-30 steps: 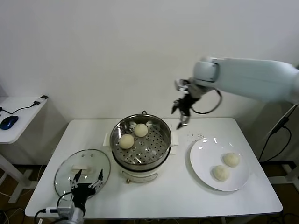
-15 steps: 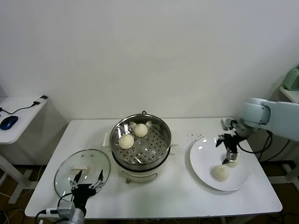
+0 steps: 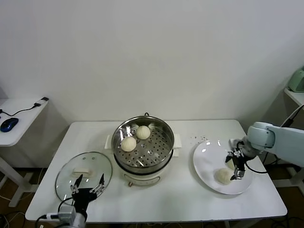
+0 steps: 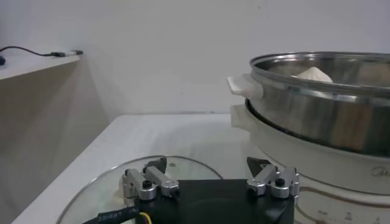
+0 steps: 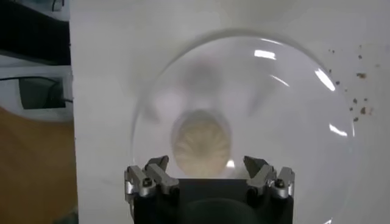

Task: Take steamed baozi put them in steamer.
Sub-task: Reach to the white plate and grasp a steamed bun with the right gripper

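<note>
A lab or test room dressed as a kitchen corner: a bare white wall (image 3: 142, 47) fills the upper frame, a plain white table (image 3: 156, 199) holds cookware at centre, a side desk (image 3: 21, 118) at left carries a mouse (image 3: 9, 124) and cable (image 3: 28, 108), and loose cords trail at the lower edges.

Pale mint-white, smooth rounded shell on the right arm (image 3: 278, 141), with a black cable looping near the plate (image 3: 204, 164). Both grippers — right gripper (image 5: 209, 172), left gripper (image 4: 210, 176) — share black bodies, silver hinged fingers, dark screws.
</note>
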`<state>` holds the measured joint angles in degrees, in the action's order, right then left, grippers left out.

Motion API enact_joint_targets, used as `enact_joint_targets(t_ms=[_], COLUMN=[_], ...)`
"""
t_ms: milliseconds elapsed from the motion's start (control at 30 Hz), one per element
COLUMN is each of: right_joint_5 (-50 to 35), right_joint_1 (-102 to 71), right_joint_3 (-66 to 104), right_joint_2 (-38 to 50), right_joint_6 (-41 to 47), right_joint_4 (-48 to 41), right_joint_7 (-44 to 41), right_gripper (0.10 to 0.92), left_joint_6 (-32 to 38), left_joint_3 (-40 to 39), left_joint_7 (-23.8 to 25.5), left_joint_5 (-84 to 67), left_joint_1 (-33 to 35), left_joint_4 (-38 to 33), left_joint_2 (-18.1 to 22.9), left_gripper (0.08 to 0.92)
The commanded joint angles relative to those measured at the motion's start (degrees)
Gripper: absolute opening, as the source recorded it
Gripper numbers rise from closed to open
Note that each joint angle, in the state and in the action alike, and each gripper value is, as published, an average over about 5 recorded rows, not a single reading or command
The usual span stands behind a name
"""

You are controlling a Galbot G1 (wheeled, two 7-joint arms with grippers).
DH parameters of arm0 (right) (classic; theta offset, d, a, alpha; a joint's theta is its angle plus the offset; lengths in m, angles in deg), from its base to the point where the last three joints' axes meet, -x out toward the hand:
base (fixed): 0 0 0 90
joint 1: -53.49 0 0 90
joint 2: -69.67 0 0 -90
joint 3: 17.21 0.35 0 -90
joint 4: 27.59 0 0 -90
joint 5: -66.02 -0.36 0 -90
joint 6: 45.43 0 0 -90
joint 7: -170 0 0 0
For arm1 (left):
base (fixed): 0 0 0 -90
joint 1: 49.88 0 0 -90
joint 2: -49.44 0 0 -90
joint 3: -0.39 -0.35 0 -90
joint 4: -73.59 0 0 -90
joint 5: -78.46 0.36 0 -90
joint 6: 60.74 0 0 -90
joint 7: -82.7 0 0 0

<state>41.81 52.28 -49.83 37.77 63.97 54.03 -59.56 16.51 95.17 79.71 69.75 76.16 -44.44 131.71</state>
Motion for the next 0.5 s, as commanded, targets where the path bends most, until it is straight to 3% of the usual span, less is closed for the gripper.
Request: enact_joint_targets(t_ms=[33,500], right_joint_5=[2.76,3.34], right_joint_1=[-8.17,-9.4], right_joint_3=[5.94,6.68], right_joint_2=[-0.4,-2.06], right_joint_6=[0.79,1.09], right_joint_4=[-2.38,-3.62], right_joint_7=[1.05,1.75], right_gripper=[0.823,0.801], left_joint_6=[-0.01,0.2], left_joint_3=[-0.01,-0.05], left_joint_7=[0.01,-0.05], left_joint_5=[0.04,0.05], left_joint_1=[0.02,0.56], left_joint_4=[-0.04,-0.09], left_joint_2=[-0.02,-0.22], left_gripper=[0.823,0.823])
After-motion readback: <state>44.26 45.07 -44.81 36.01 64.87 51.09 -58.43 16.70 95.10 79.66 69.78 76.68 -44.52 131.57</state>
